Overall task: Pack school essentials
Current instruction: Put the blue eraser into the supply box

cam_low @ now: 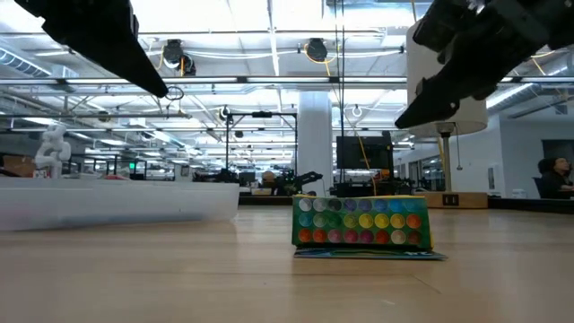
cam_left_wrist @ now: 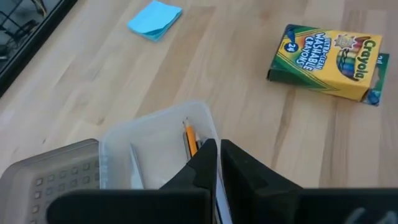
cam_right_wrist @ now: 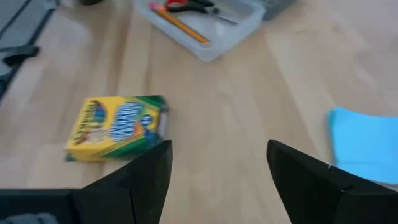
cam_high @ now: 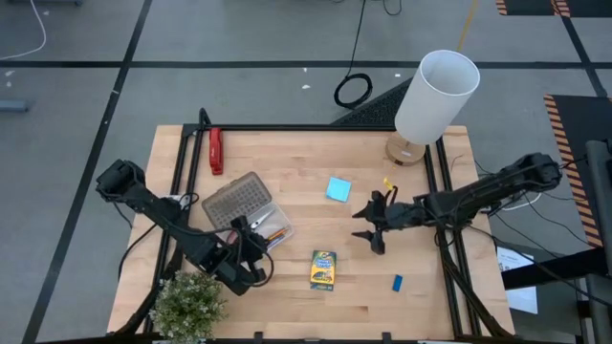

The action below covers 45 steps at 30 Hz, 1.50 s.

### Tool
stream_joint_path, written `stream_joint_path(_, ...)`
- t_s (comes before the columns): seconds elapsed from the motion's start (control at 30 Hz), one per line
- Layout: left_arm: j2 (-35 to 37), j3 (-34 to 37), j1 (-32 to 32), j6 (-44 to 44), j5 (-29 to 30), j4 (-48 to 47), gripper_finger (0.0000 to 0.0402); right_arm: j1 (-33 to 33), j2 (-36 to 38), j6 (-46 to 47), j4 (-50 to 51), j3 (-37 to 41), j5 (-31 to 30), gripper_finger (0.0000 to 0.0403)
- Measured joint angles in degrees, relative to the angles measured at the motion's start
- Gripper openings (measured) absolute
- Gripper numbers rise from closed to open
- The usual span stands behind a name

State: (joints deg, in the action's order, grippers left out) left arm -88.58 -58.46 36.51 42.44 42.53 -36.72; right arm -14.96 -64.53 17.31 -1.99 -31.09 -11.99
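The clear case lies open at the table's near left, holding an orange pencil and the red-handled scissors. My left gripper hangs over the case's near end, fingers shut, with nothing plainly between them. The yellow-green crayon box lies flat near the front edge, and the light-blue notepad lies at the centre. A tiny blue eraser lies to the right of the box. My right gripper hovers open above the bare table between notepad and crayon box.
A white lamp stands at the far right. A red bar tool lies at the far left, and a small plant stands at the near left corner. A black frame lines the table's sides.
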Motion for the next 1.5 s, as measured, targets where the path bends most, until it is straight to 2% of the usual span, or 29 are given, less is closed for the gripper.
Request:
stream_joint_path(0.13,0.0,0.0,0.0,-0.2,0.0,0.5,0.0026,-3.2,-0.5,1.7,2.9,-2.4,0.0,0.0253)
stream_joint_path(0.23,0.0,0.0,0.0,-0.2,0.0,0.8,0.0026,-5.7,-1.4,5.3,8.7,-4.9,0.0,0.0253)
stream_joint_path(0.37,0.0,0.0,0.0,-0.3,-0.1,1.0,0.0026,-11.3,-3.6,16.2,15.6,-7.1,-0.2,0.0248)
stream_joint_path(0.57,-0.1,0.0,-0.5,-0.5,-0.1,2.2,0.0026,-23.8,-7.4,34.2,22.1,-9.0,0.8,0.0225)
stream_joint_path(0.67,-0.1,0.0,-0.6,-1.9,-0.1,4.3,0.0026,-30.0,-9.1,37.6,23.2,-10.5,2.1,0.0214)
stream_joint_path(0.77,-0.1,0.0,-0.5,-3.4,-0.5,7.2,0.0026,-34.7,-10.6,36.2,24.7,-11.1,1.9,0.0211)
stream_joint_path(0.9,-0.1,0.0,-0.5,-5.8,-0.5,10.3,0.0026,-37.5,-12.4,32.9,27.2,-11.1,1.7,0.0212)
stream_joint_path(1.0,-0.1,0.0,-0.6,-6.4,-0.5,11.2,0.0026,-37.7,-13.5,28.3,29.0,-11.1,1.9,0.0216)
stream_joint_path(1.2,-0.1,0.0,-0.7,-3.9,-0.5,11.6,0.0026,-37.2,-14.2,11.2,29.2,-11.1,4.0,0.0237)
stream_joint_path(1.37,-0.1,0.0,-0.7,-2.3,-0.5,11.9,0.0026,-36.7,-14.2,4.1,29.4,-11.1,6.1,0.0255)
stream_joint_path(1.5,-0.1,0.0,-0.9,-1.8,-0.5,13.3,0.0026,-36.5,-15.4,-0.6,29.3,-11.1,6.4,0.0251)
